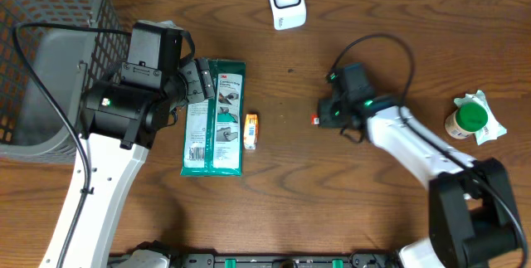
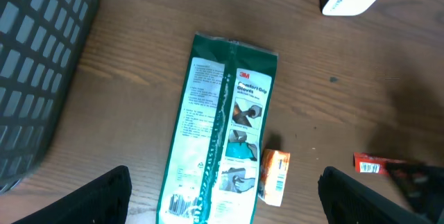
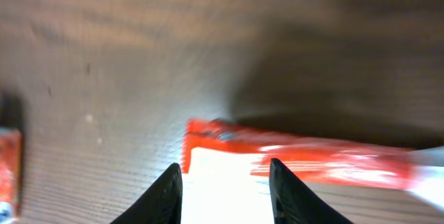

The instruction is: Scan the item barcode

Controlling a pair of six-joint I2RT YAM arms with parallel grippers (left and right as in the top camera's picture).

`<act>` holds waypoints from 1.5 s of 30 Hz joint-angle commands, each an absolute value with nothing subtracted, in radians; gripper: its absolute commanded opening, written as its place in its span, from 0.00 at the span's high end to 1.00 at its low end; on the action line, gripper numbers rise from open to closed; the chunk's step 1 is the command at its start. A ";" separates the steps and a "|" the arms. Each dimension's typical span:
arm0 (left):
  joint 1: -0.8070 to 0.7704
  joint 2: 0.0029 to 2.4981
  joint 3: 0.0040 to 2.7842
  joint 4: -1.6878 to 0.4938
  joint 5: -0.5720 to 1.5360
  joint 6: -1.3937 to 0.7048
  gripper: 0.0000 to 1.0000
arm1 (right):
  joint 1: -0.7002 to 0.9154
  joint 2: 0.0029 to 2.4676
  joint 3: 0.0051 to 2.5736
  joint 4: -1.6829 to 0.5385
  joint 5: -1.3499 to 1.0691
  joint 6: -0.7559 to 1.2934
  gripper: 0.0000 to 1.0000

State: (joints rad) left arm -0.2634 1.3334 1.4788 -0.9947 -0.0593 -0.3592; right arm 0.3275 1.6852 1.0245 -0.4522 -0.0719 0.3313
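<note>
A small red packet (image 3: 305,156) with a white label lies flat on the wooden table, and my right gripper (image 3: 225,193) stands just over its label end. Its jaws are partly apart, one on each side of the label. From overhead, that gripper (image 1: 322,119) shows mid-table with the red packet (image 1: 315,120) at its tip. The white barcode scanner (image 1: 286,1) stands at the back edge. My left gripper (image 2: 225,207) hovers wide open above a green glove pack (image 2: 222,127), holding nothing. A small orange box (image 2: 274,175) lies beside the pack.
A grey plastic basket (image 1: 50,52) fills the far left. A green-capped bottle (image 1: 471,119) on a white wrapper sits at the right. The right arm's cable loops above its wrist.
</note>
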 commanded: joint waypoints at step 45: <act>-0.258 1.335 1.494 -0.997 -0.072 -0.349 0.14 | 0.105 1.684 1.230 -0.959 -0.353 0.035 0.58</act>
